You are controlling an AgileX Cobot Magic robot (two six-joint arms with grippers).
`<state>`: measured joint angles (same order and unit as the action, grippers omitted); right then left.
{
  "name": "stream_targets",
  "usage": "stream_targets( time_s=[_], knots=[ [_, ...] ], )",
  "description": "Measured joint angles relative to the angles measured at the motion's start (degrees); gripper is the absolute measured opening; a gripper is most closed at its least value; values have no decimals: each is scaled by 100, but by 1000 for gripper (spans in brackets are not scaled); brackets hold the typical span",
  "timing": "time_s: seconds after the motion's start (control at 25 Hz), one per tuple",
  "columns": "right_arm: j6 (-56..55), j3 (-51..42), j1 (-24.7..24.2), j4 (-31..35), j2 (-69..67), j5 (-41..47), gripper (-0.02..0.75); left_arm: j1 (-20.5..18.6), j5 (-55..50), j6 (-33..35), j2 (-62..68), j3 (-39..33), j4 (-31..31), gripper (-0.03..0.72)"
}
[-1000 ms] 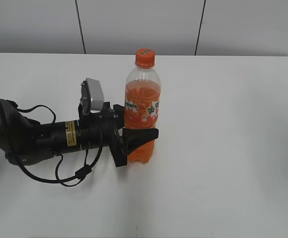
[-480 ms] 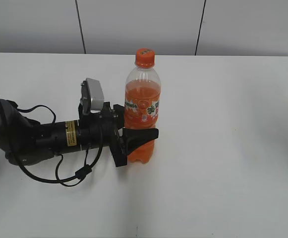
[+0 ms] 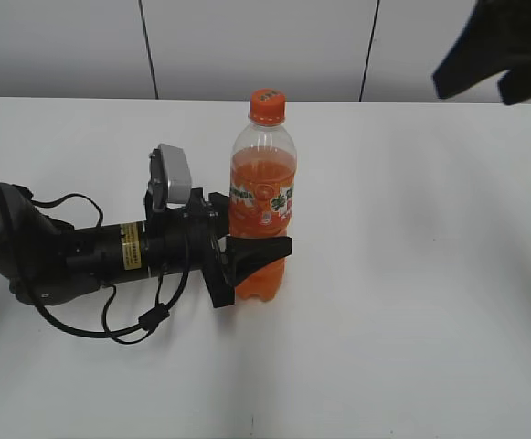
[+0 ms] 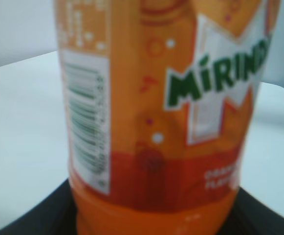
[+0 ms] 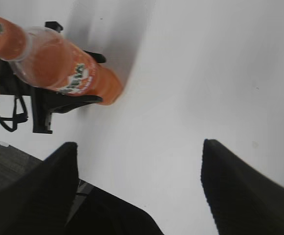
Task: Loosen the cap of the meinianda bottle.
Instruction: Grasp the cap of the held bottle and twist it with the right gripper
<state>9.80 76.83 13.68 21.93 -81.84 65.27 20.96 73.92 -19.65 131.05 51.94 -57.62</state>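
The meinianda bottle [image 3: 262, 206] stands upright on the white table, full of orange drink. Its orange cap [image 3: 267, 105] sits on the neck. My left gripper [image 3: 258, 261] lies low on the table and is shut on the bottle's lower body, one finger on each side. The left wrist view shows the bottle's label [image 4: 166, 98] close up, with the dark fingers at the bottom corners. My right gripper [image 3: 484, 78] is open and empty, high at the top right. From above, the right wrist view shows the bottle [image 5: 68, 71], its cap [image 5: 4, 36] and that gripper's spread fingers [image 5: 239, 188].
The white table [image 3: 411, 274] stretches to the right of the bottle. The left arm's black body and cables [image 3: 82, 261] lie on the table to the left. A grey panelled wall [image 3: 247, 46] stands behind the table.
My right gripper has come into the exterior view at the top right. The bottle and my left gripper have not moved.
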Motion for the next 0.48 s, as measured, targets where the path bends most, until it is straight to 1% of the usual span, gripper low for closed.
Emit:
stream_targets(
  time_s=[0.08, 0.2, 0.32, 0.48],
  knots=[
    [-120, 268, 385, -14, -251, 0, 586, 0, 0, 0, 0, 0, 0, 397],
    [-397, 731, 807, -58, -636, 4, 586, 0, 0, 0, 0, 0, 0, 397],
    [-803, 1238, 1074, -210, -1013, 94, 586, 0, 0, 0, 0, 0, 0, 397],
    [-1329, 1714, 1308, -369, -1484, 206, 586, 0, 0, 0, 0, 0, 0, 397]
  ],
)
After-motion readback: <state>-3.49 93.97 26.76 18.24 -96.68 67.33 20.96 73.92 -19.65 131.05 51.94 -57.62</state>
